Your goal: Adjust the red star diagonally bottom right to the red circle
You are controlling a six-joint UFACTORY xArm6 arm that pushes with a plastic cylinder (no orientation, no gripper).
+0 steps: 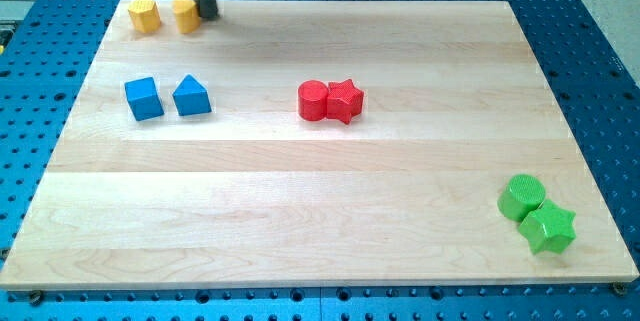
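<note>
No legible text, labels, brands, numbers or signs anywhere in my camera view. Checked the wooden board (320, 221), the blue perforated table (600, 51) and all blocks: plain surfaces only. 0 markings to record.

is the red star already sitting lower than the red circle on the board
No, the red star sits level with the red circle, touching its right side, while my tip is far off by a yellow block.
</note>
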